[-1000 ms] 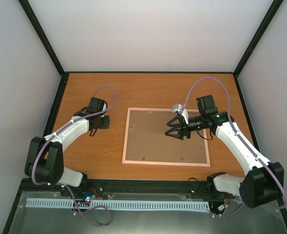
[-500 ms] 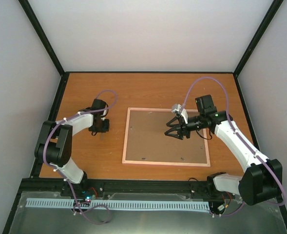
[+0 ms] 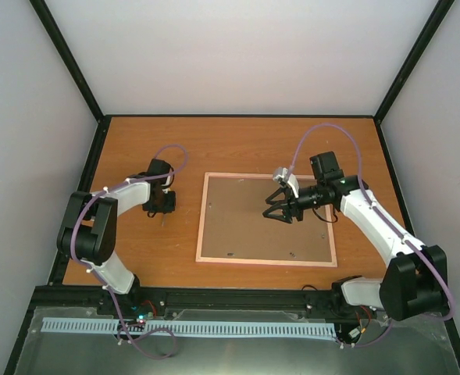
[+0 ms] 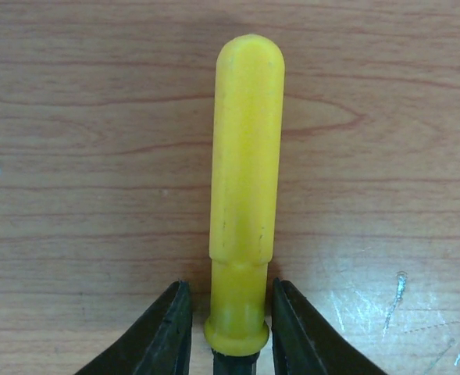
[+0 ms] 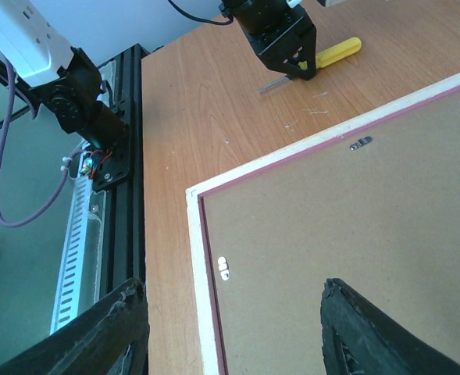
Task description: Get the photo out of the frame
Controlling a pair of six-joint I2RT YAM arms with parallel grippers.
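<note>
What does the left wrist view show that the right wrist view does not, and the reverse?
Only the left wrist view: the left gripper up close, its fingers flanking the collar of the yellow handle. Only the right wrist view: the frame lying back up, its brown backing board with a metal clip, the tool's metal shaft, and the open right gripper. Both: the yellow handle, the left gripper and the wooden table.

1. The wooden table (image 3: 237, 144) has an orange-brown grained top, with a few pale scratches in the left wrist view.
2. A pink frame (image 3: 200, 226) lies flat on it, right of centre, back upward, showing its brown backing board (image 3: 245, 226).
3. A yellow-handled screwdriver (image 4: 245, 156) lies on the bare wood, left of the frame and apart from it.
</note>
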